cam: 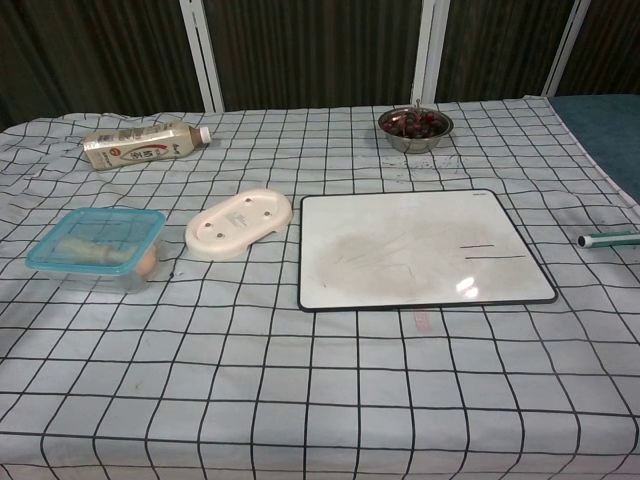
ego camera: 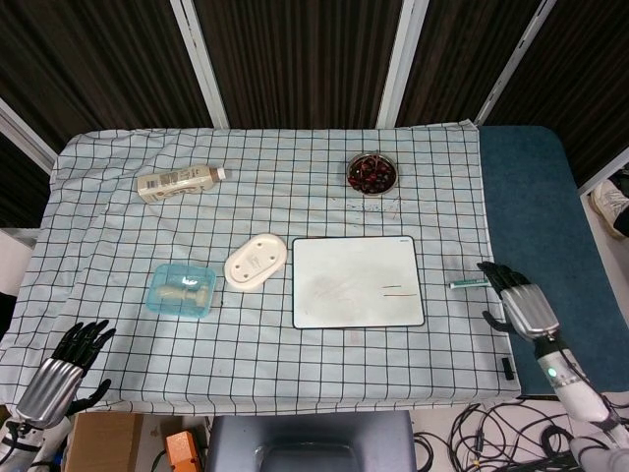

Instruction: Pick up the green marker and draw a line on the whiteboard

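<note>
The whiteboard [ego camera: 358, 281] lies flat in the middle right of the checked cloth, also in the chest view [cam: 420, 248], with two short lines near its right side. The green marker [ego camera: 469, 284] lies on the cloth right of the board, near the table's right edge [cam: 608, 238]. My right hand [ego camera: 521, 305] hovers just right of the marker with fingers spread, holding nothing. My left hand [ego camera: 67, 364] hangs off the table's front left corner, fingers apart and empty. Neither hand shows in the chest view.
A cream soap dish [ego camera: 256, 263] sits left of the board, a blue lidded box [ego camera: 182, 289] further left. A bottle [ego camera: 180, 182] lies at the back left. A metal bowl of dark fruit [ego camera: 371, 173] stands behind the board.
</note>
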`<state>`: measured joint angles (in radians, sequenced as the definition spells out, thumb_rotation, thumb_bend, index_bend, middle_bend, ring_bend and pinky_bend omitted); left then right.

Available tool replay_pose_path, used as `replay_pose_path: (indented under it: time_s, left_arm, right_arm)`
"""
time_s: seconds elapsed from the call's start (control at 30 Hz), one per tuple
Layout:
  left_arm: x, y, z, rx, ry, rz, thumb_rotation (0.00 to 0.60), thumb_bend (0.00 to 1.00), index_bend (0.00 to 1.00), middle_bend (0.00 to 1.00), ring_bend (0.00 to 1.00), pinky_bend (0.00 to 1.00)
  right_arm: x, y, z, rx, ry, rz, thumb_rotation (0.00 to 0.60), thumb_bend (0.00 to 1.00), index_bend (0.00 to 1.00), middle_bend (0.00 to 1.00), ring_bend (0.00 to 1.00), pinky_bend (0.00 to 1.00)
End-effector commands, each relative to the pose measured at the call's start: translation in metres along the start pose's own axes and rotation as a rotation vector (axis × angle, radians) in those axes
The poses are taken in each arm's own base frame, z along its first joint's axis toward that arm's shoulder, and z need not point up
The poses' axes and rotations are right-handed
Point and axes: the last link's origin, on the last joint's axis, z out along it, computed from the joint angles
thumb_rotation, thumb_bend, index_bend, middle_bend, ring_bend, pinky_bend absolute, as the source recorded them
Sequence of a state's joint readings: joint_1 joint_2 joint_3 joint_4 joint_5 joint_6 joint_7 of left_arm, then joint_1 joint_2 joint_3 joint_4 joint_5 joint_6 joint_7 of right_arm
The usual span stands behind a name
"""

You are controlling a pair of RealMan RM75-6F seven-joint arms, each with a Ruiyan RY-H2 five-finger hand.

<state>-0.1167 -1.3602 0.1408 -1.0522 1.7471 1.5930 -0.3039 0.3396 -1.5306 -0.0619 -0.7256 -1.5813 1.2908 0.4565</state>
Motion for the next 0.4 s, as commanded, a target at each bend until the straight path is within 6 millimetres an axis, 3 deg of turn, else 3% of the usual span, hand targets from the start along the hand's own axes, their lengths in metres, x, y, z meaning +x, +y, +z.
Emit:
replay_pose_path:
  time_s: [0.03,0.2,0.4]
  left_arm:
    - [0.001,0.003,-0.003,0.036,-0.028,0.010,0.600,0.35,0.00,0.00,0.00,0.00]
    - [0.000,0.014,-0.004,0.062,-0.077,0.018,0.600,0.35,0.00,0.00,0.00,0.00]
    - [0.001,0.020,-0.006,0.044,-0.065,0.028,0.600,0.35,0.00,0.00,0.00,0.00]
  right_arm:
    - [0.055,0.003,-0.114,-0.156,0.076,-0.077,0.600,0.25,0.00,0.00,0.00,0.09]
    - [0.071,-0.010,-0.152,-0.239,0.200,-0.071,0.600,0.25,0.00,0.00,0.00,0.07]
    - [0.070,-0.002,-0.154,-0.256,0.147,-0.059,0.600,0.25,0.00,0.00,0.00,0.07]
